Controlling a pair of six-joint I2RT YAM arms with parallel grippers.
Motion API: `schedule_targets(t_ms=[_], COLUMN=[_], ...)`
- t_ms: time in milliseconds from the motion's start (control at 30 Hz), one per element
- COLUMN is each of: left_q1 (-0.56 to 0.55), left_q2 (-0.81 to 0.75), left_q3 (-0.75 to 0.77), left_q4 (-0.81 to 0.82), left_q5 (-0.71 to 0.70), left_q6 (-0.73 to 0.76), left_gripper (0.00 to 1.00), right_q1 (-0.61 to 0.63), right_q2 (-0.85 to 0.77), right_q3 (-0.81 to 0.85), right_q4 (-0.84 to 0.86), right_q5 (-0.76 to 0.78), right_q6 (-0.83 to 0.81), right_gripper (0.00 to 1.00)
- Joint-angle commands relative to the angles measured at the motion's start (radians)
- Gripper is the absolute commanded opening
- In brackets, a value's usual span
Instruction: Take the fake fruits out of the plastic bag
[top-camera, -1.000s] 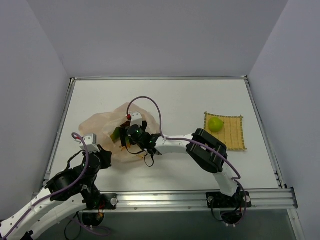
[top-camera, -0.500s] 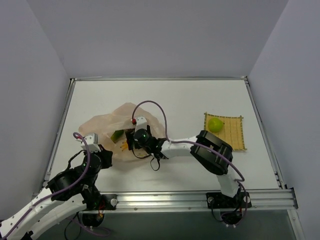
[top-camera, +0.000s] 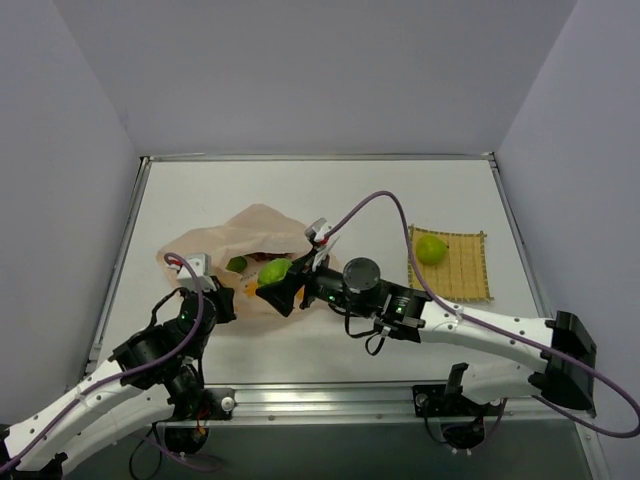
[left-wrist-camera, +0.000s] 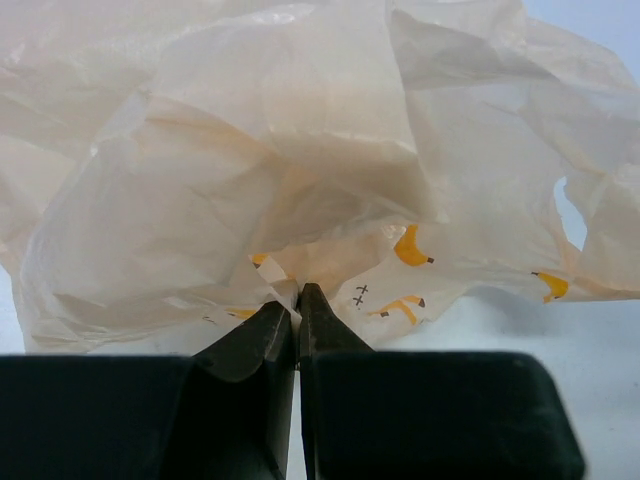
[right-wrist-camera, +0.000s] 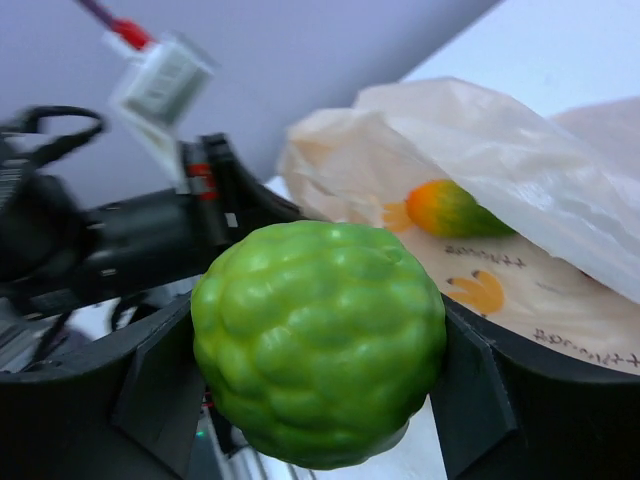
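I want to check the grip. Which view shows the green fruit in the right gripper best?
Right wrist: the bumpy green fruit fills the frame between both fingers. The top view shows it small; the left wrist shows only the plastic bag.

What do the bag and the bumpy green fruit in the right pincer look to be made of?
The bag looks like thin plastic film: translucent peach, sharply crinkled, printed bananas. The green fruit is probably moulded plastic: uniform lime colour, regular pebbled bumps, soft sheen.

Light: bright, soft, even.
Shadows: faint.
Blur: fuzzy behind the lime-green fruit (right-wrist-camera: 318, 340), right wrist view.
Glare: plastic bag (left-wrist-camera: 300, 150) looks washed out.
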Motion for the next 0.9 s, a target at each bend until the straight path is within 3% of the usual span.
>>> schedule_targets(t_ms=[0, 133, 267, 433, 567, 667, 767, 867], left_q1=[0.002, 0.004, 0.004, 0.004, 0.004, 0.004, 0.004, 0.004], left_q2=[0.034, 0.054, 0.045, 0.025, 0.018, 0.015, 0.006, -0.002], left_q3=[0.082, 0.085, 0.076, 0.082, 0.077, 0.066, 0.065, 0.065], left_q4=[0.103, 0.136, 0.148, 0.14, 0.142, 0.159, 0.172, 0.185], left_q5=[-0.017, 0.004, 0.015, 0.032, 0.052, 0.073, 0.104, 0.113], left_q6=[0.042, 0.04, 0.029, 0.022, 0.019, 0.011, 0.013, 0.023], left_gripper=[0.02, 0.02, 0.02, 0.02, 0.03, 0.02, 0.02, 0.02], right_q1=[0.011, 0.014, 0.017, 0.04, 0.047, 0.047, 0.047, 0.033], right_q2=[-0.143, -0.213, -0.232, -0.197, -0.267, -0.354, -0.443, -0.491], right_q3=[0.027, 0.06, 0.078, 0.132, 0.124, 0.118, 0.104, 0.08], right_q4=[-0.052, 0.006, 0.129, 0.208, 0.174, 0.004, -0.211, -0.392], right_q5=[-0.158, -0.383, -0.511, -0.61, -0.593, -0.48, -0.224, 0.149], right_q6=[-0.012, 0.048, 0.14, 0.214, 0.195, 0.113, 0.037, 0.011], right_gripper=[0.43, 0.43, 0.43, 0.42, 0.42, 0.42, 0.43, 0.43])
